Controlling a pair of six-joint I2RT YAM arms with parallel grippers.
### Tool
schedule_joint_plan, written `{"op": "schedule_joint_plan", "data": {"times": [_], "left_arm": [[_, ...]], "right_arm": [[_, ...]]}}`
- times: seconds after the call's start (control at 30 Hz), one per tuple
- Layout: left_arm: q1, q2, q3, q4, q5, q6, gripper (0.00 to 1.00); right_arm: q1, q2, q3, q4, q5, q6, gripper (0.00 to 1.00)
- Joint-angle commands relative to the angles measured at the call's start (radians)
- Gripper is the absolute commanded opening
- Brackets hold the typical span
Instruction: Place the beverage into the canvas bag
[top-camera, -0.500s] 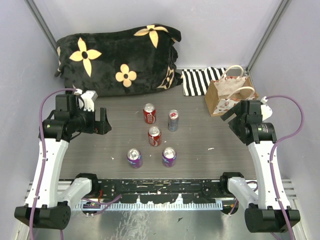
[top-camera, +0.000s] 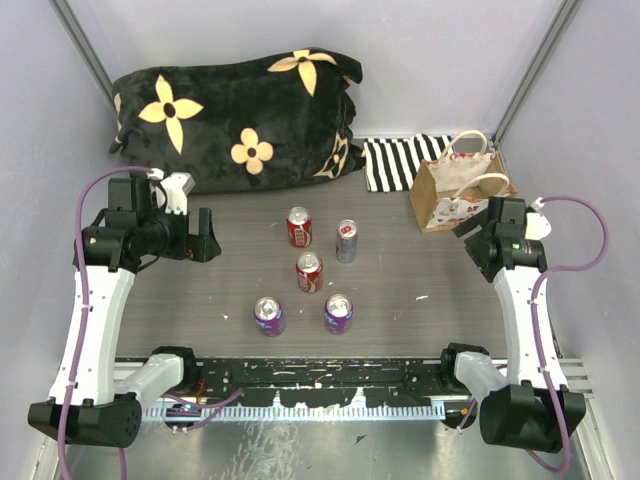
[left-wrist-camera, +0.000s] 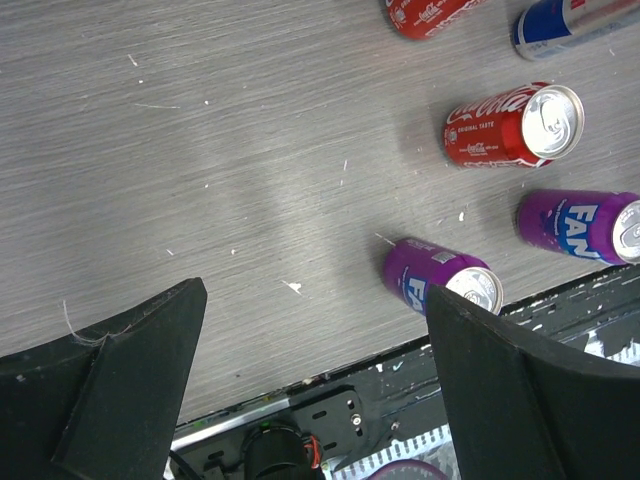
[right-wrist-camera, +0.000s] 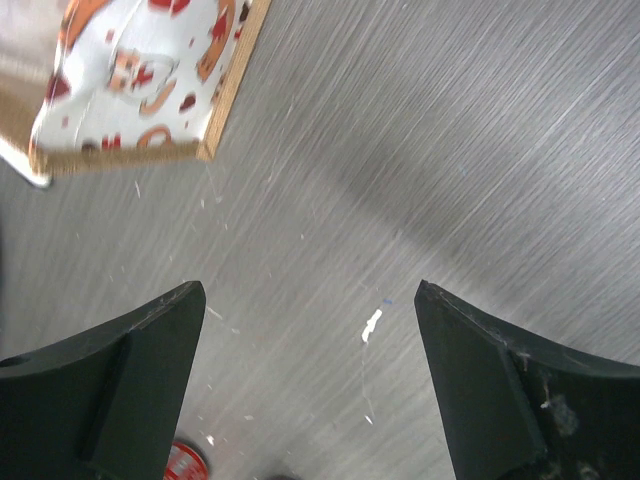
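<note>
Far left on my feed, the left gripper (top-camera: 207, 240) hangs above the table (top-camera: 420, 275) with its jaws spread wide and nothing between them. Behind it, a big black blanket with tan flowers (top-camera: 235, 115) is bundled against the back wall.

All five drinks stand upright mid-table. The far red can (top-camera: 299, 227) and the blue-and-silver can (top-camera: 346, 241) sit at the back. The middle red can (top-camera: 309, 272) is just in front of those two. The left purple can (top-camera: 268, 316) and the right purple can (top-camera: 338, 313) are closest to me. None of them is touching a gripper, and none is in the bag.

Further right there's a black-and-white striped cloth (top-camera: 400, 162) lying flat. Just beside it the canvas bag (top-camera: 455, 195) stands upright at the far right of the table, handles up, with the red-and-white print facing me.

The right gripper (top-camera: 468, 236) hovers near the bag's front corner, jaws wide apart and holding nothing. The wrist view shows just bare table between its fingers.
</note>
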Motion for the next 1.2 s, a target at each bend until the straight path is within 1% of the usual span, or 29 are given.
{"op": "schedule_joint_plan", "data": {"times": [0.0,0.07,0.17,0.27,0.47,0.63,0.83,1.17], "left_arm": [[0.005,-0.030,0.015,-0.019,0.011,0.039,0.98],[0.003,-0.042,0.002,-0.018,0.020,0.051,0.98],[0.005,-0.054,-0.020,-0.009,0.030,0.061,0.98],[0.003,-0.059,-0.032,0.000,0.048,0.059,0.98],[0.004,-0.053,-0.037,0.016,0.068,0.048,0.98],[0.004,-0.052,-0.044,0.023,0.076,0.047,0.98],[0.003,-0.052,-0.065,0.034,0.085,0.042,0.98],[0.003,-0.030,-0.088,0.054,0.106,0.031,0.98]], "right_arm": [[-0.171,0.042,-0.007,0.118,-0.179,-0.010,0.90],[-0.214,0.061,0.019,0.134,-0.200,-0.024,0.89],[-0.240,0.099,0.067,0.148,-0.231,-0.028,0.89],[-0.258,0.136,0.088,0.188,-0.280,0.003,0.87],[-0.268,0.190,0.090,0.294,-0.355,0.085,0.85],[-0.267,0.224,0.044,0.395,-0.405,0.166,0.83],[-0.268,0.252,0.009,0.500,-0.415,0.227,0.82],[-0.268,0.358,0.025,0.612,-0.397,0.278,0.80]]}}
